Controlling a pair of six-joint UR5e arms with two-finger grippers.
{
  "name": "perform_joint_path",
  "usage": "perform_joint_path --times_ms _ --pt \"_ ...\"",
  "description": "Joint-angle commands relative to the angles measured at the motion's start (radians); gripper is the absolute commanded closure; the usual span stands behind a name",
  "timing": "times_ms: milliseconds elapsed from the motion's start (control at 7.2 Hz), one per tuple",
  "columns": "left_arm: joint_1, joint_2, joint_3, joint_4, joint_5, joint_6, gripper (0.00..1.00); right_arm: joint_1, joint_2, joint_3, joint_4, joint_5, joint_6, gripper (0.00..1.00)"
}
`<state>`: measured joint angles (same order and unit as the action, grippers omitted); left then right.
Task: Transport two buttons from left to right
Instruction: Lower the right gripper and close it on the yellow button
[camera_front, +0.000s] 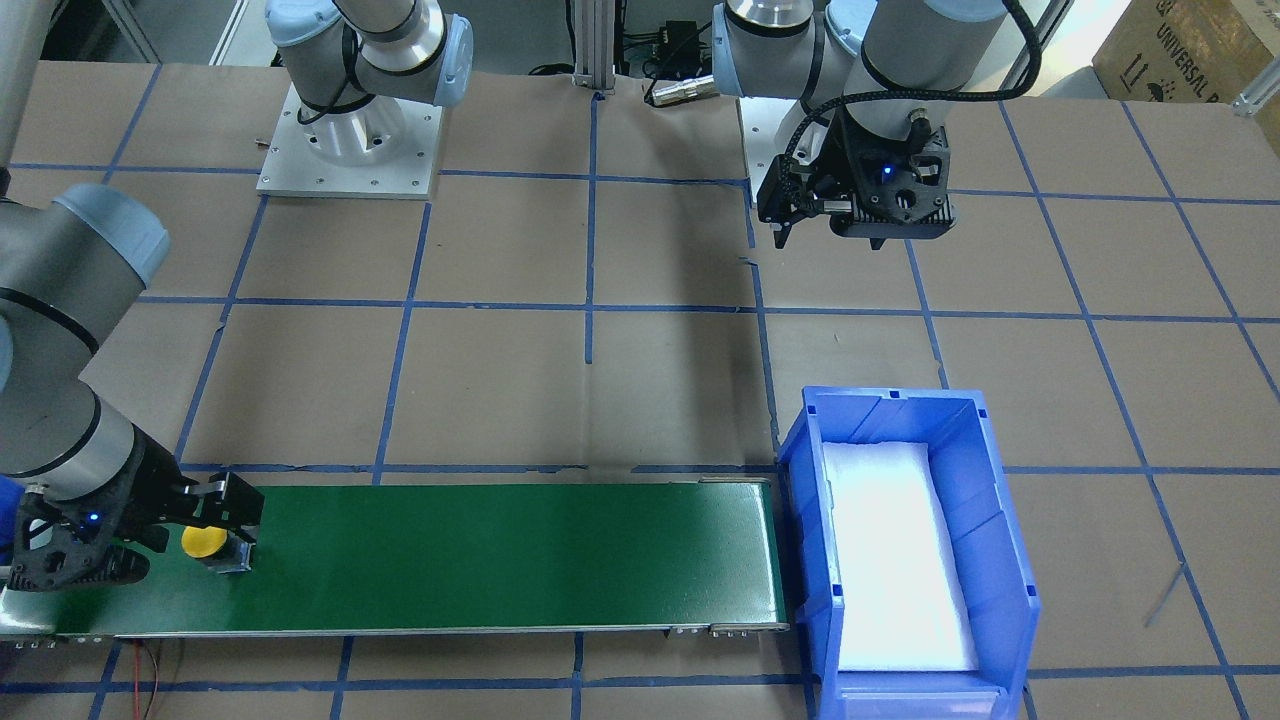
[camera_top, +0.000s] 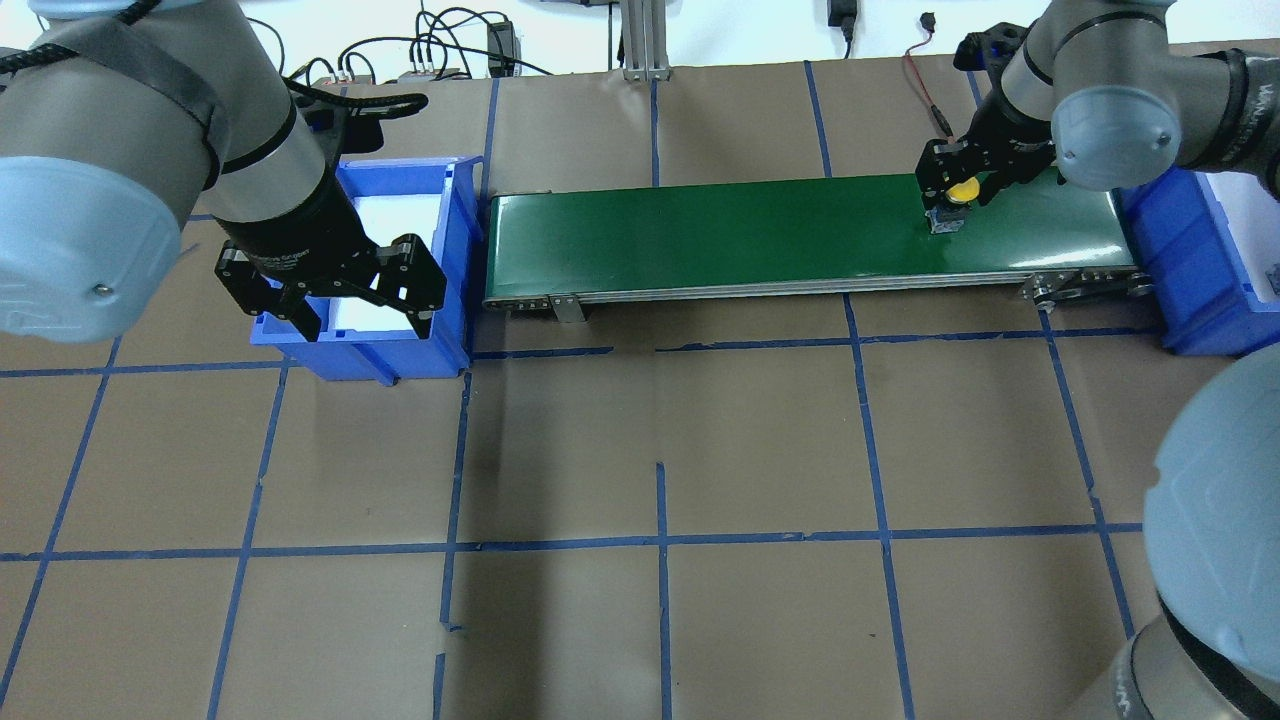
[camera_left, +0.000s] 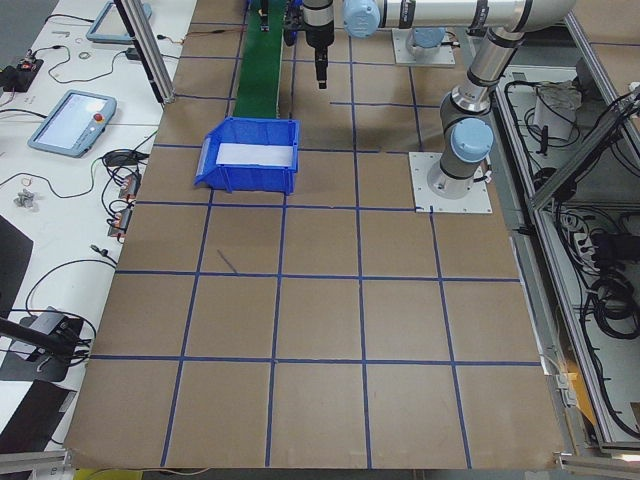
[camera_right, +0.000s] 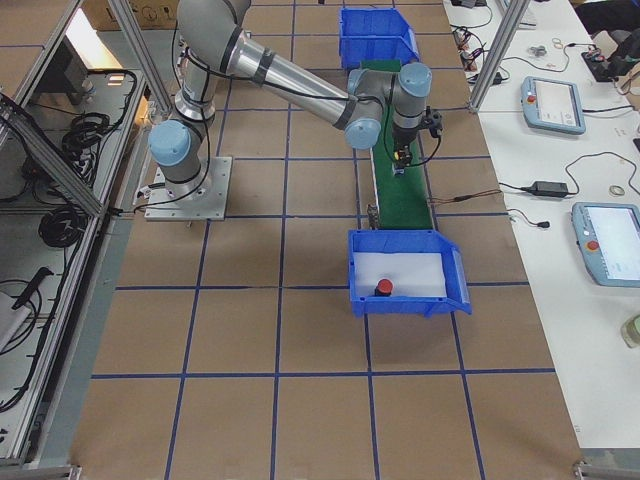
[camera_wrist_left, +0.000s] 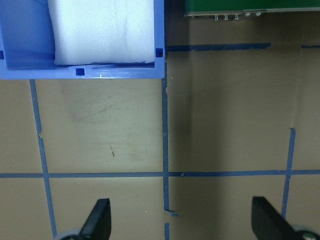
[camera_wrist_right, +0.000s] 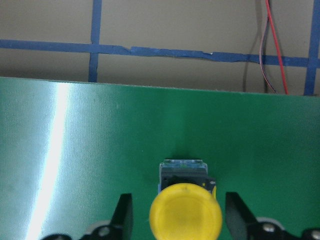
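The yellow button (camera_wrist_right: 185, 216) stands on its dark square base on the green conveyor belt (camera_top: 700, 230), near its right end; it also shows in the overhead view (camera_top: 962, 192) and the front view (camera_front: 203, 541). My right gripper (camera_wrist_right: 178, 215) is open and straddles it, with a finger on each side and small gaps to the cap. The red button (camera_right: 383, 288) lies on white foam in the right blue bin (camera_right: 400, 302). My left gripper (camera_top: 365, 325) is open and empty, hovering over bare table in front of the left blue bin (camera_top: 455, 260).
The left bin holds only white foam (camera_wrist_left: 100, 30). A red wire (camera_wrist_right: 275, 45) runs across the table beyond the belt's far edge, near its right end. The table is brown paper with blue tape lines (camera_top: 660, 540). The arm bases (camera_front: 350, 140) stand on the robot's side.
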<state>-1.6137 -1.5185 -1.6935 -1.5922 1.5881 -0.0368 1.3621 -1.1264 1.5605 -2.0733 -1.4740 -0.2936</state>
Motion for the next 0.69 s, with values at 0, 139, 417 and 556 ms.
perform_joint_path --times_ms 0,139,417,556 --pt "0.0 0.0 -0.002 0.0 0.0 0.0 0.0 -0.001 -0.004 -0.006 -0.022 0.0 -0.006 0.72" --pt "0.0 0.001 0.0 0.0 0.0 0.0 0.0 -0.003 -0.007 -0.025 -0.022 -0.006 -0.016 0.72" --pt "0.0 0.001 0.0 0.0 0.001 0.0 0.0 -0.065 -0.057 -0.062 -0.021 -0.047 -0.149 0.72" --pt "0.0 0.001 -0.002 0.0 0.0 0.0 0.0 -0.157 -0.09 -0.056 -0.019 -0.045 -0.206 0.71"
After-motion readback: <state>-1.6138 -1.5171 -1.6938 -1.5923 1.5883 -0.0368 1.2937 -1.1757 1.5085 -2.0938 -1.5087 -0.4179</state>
